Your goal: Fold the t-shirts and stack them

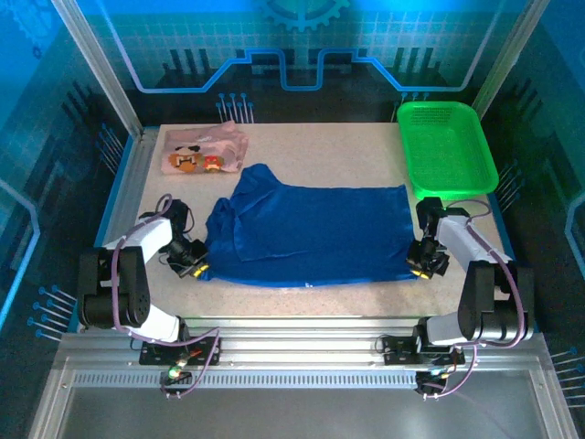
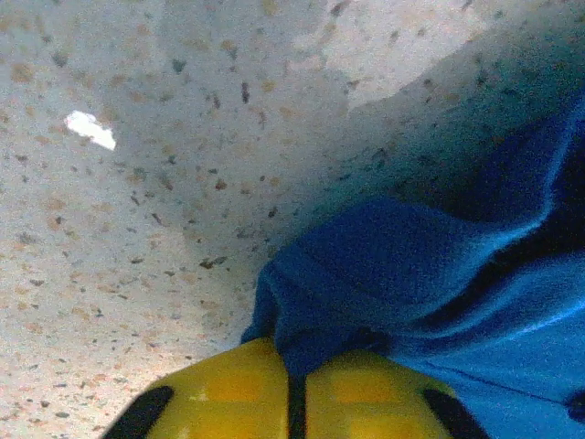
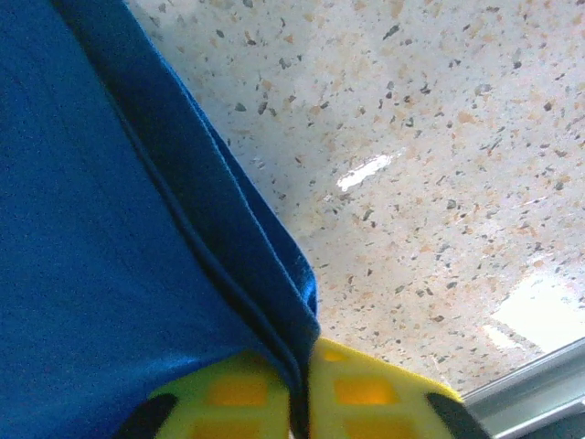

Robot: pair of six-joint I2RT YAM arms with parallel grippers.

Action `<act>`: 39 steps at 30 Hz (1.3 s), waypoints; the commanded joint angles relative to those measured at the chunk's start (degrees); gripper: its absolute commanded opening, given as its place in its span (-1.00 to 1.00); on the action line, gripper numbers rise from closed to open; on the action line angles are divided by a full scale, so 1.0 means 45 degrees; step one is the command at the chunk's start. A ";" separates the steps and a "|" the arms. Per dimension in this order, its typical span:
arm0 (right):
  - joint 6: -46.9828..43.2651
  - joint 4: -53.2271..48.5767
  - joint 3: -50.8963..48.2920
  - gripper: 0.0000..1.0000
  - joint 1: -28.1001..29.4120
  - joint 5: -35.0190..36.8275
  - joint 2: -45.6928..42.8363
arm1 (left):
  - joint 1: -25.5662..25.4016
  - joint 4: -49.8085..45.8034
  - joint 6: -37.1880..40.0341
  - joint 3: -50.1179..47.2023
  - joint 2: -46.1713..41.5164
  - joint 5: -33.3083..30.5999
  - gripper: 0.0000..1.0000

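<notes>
Far left, low on the table (image 1: 320, 297): clamped the left gripper (image 1: 196, 268) (image 2: 295, 402) on the near-left corner of the blue t-shirt (image 1: 311, 233), yellow fingers (image 2: 228, 393) almost touching, a bunched fold squeezed between them. Behind that, at the far-left corner: spotted the pink t-shirt (image 1: 206, 151), folded, cartoon faces up, just beside the blue one. Across the middle: saw blue cloth spread wide, rumpled toward the left. At the near-right corner: nipped the hem with the right gripper (image 1: 420, 268) (image 3: 300, 393), jaws narrow, cloth caught between. Far right: noted the green basket (image 1: 448, 151) at the far corner.
</notes>
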 commanded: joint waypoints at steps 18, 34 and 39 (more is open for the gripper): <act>-0.2333 0.0619 0.1280 0.79 0.1700 -0.4406 -0.4912 | -0.3650 -0.0708 -0.3629 0.2239 -0.2187 0.1316 0.55; -0.2324 0.1238 0.2153 0.82 0.3942 -0.3849 -0.3263 | -0.4365 0.3054 -0.4924 0.1059 0.0958 0.2487 0.07; -0.2303 0.1123 0.2114 0.82 0.3946 -0.3602 -0.3325 | -0.4404 0.2749 -0.4695 0.1177 0.1401 0.2384 -0.16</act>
